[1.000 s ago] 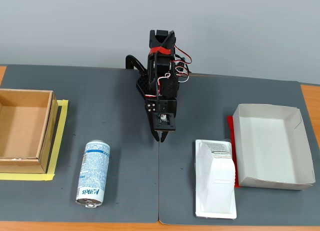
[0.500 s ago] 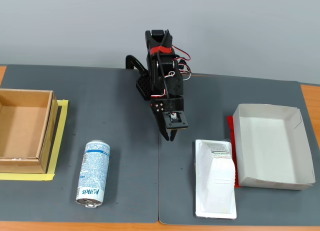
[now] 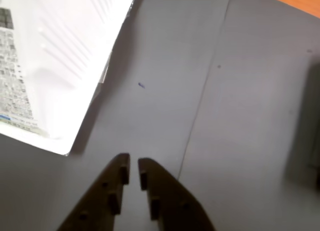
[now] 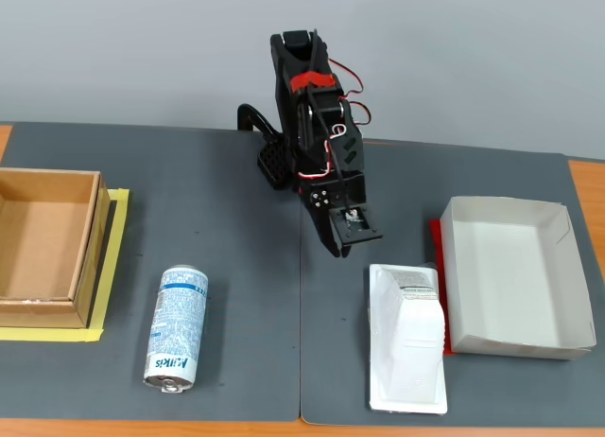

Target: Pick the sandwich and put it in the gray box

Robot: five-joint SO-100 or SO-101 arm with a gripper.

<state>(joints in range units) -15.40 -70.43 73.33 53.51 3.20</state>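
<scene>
Over the last second the arm has swung from the middle of the mat toward the right of the fixed view, so the gripper (image 4: 337, 251) now hangs just short of the sandwich (image 4: 408, 338) instead of over the seam between the two mat halves. That reads as the approach to the pick: the reach is under way, but nothing is grasped yet.

In the wrist view the gripper (image 3: 134, 167) has its two dark fingers (image 3: 111, 193) nearly pressed together, with only a thin slit between the tips and nothing in it. They would probably need to spread before they can take the package, though the wrist view is too blurred to judge how wide.

The sandwich lies flat on the dark mat (image 4: 217, 219), its label end toward the arm, and its long side rests right beside the gray box (image 4: 562, 338). In the wrist view one corner of the sandwich (image 3: 60, 66) fills the upper left.

The gray box is empty. At the left edge, the brown box (image 4: 87, 257) sits on yellow tape and also looks empty. A can (image 4: 176, 328) lies on its side near it, well apart from the sandwich.
</scene>
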